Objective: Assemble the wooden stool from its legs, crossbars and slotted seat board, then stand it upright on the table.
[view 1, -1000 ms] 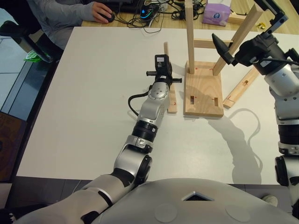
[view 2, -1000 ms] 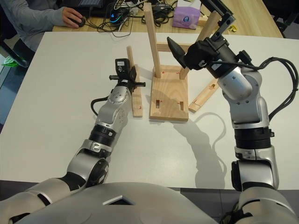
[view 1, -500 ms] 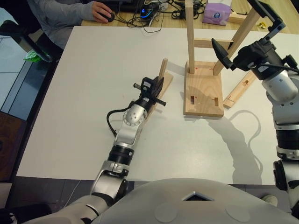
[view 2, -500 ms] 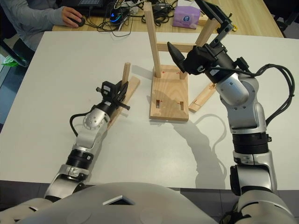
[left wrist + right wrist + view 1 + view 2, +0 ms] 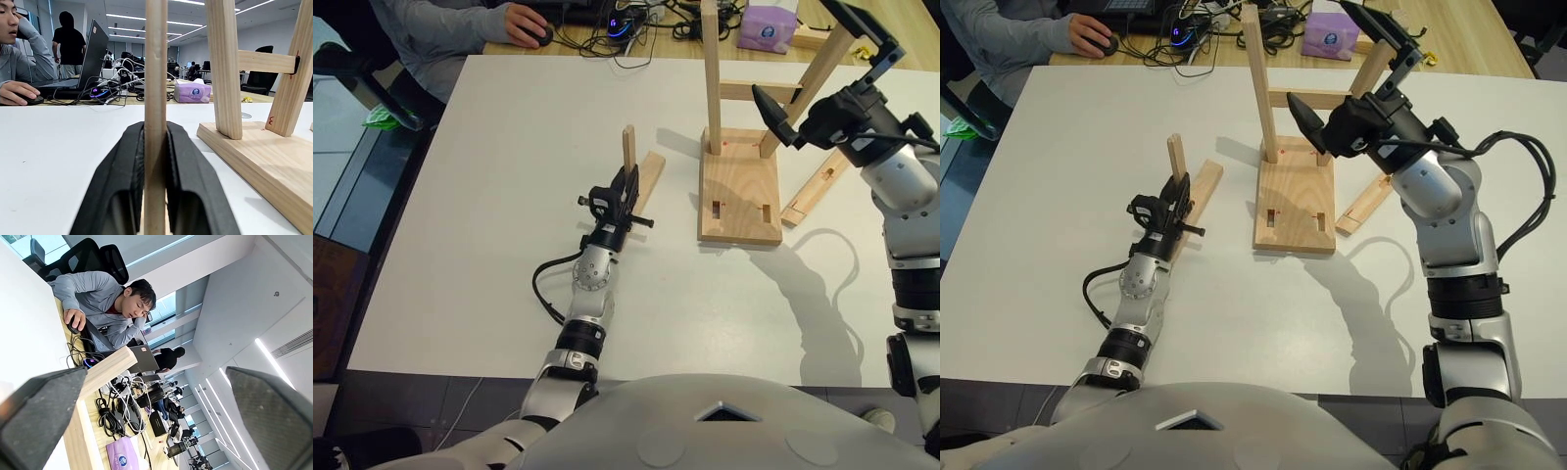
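**Partly assembled stool.** The left gripper [image 5: 625,192] is clamped on a pale wooden crossbar, held upright on the white table [image 5: 489,196], left of the flat slotted wooden seat board [image 5: 739,211]. Two legs joined by a crossbar [image 5: 744,91] stand in the board. The right gripper [image 5: 819,67] is spread open near the slanted leg [image 5: 773,137].

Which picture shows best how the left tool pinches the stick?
The left wrist view: up close, both fingers squeeze the upright stick between them. The eye views show the left tool and stick small, from above.
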